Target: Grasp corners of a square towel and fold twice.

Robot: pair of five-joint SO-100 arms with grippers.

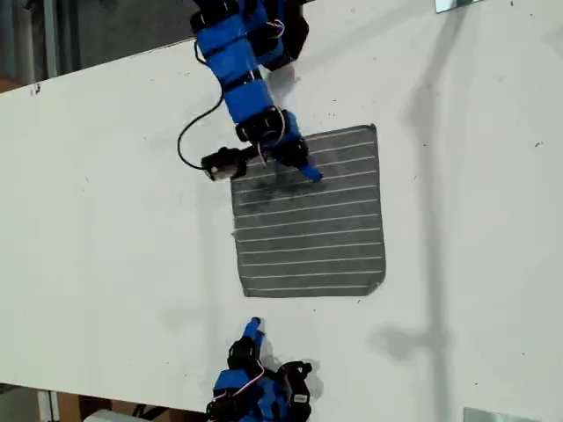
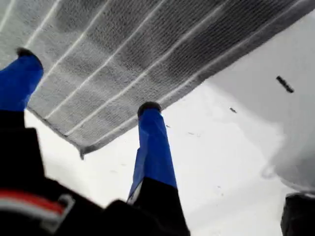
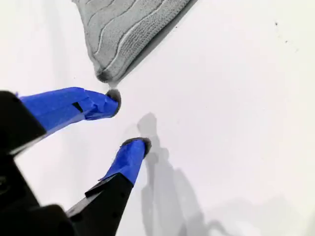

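The grey striped towel lies flat on the white table. My first gripper comes in from the exterior view's top and hangs over the towel near its upper-left corner in that view. In the first wrist view it is open, its blue fingertips spread over the towel by the hem, near a corner. My second gripper sits at the exterior view's bottom, just short of the lower-left corner. It is open over bare table, one fingertip almost touching that corner.
The white table spreads wide around the towel. A black cable loops beside the first arm. Pale objects sit at the exterior view's top right and bottom right. The table's edge runs along the exterior view's top left.
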